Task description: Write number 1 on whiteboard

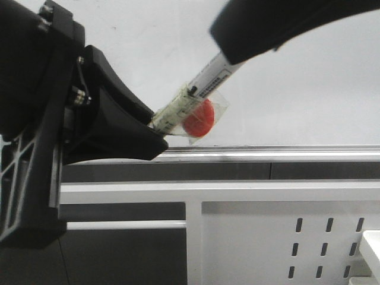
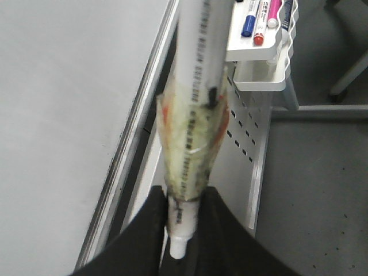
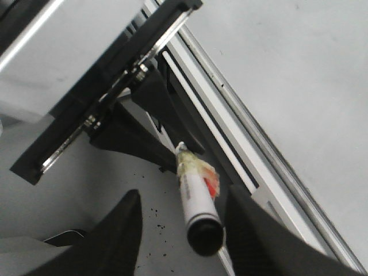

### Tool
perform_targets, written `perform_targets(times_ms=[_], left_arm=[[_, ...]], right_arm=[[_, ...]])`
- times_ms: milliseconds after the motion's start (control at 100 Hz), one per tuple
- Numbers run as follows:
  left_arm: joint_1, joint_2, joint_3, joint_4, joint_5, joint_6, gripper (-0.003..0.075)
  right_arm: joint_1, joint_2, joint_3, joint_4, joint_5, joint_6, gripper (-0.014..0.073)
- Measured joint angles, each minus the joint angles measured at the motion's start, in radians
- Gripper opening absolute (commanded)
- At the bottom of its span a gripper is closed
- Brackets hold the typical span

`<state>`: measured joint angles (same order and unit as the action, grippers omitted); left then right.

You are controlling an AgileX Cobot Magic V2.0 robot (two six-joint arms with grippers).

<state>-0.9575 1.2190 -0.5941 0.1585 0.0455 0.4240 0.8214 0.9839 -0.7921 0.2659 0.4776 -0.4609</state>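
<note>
No stroke on the whiteboard (image 1: 309, 77) in any view, so writing not started. Left gripper (image 1: 155, 127) is clamped on the marker (image 1: 199, 95) (taped, red blob) at its lower end, in front of the board. Right gripper (image 3: 184, 221) has fingers spread, straddling the marker's cap end, not pinching it.
</note>
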Motion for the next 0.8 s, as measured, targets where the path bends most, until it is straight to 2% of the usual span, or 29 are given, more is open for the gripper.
perform_targets(times_ms=[450, 480, 520, 550, 620, 800], left_arm=[[0.000, 0.000, -0.006, 0.012, -0.006, 0.001, -0.0020], [0.000, 0.000, -0.006, 0.012, -0.008, 0.001, -0.0020], [0.000, 0.000, -0.006, 0.012, -0.008, 0.001, -0.0020], [0.000, 0.000, -0.006, 0.012, -0.008, 0.001, -0.0020], [0.000, 0.000, -0.006, 0.013, -0.008, 0.003, -0.0020], [0.000, 0.000, -0.006, 0.016, -0.008, 0.007, -0.0020]], right_arm=[[0.005, 0.061, -0.004, -0.002, -0.024, 0.000, 0.0301], [0.005, 0.062, -0.004, -0.002, -0.029, 0.000, 0.0286], [0.005, 0.062, -0.004, -0.002, -0.031, 0.000, 0.0224], [0.005, 0.062, -0.004, -0.002, -0.034, 0.000, 0.0157], [0.005, 0.062, -0.004, -0.004, -0.036, 0.000, -0.0069], [0.005, 0.062, -0.004, -0.010, -0.040, -0.001, -0.0069]])
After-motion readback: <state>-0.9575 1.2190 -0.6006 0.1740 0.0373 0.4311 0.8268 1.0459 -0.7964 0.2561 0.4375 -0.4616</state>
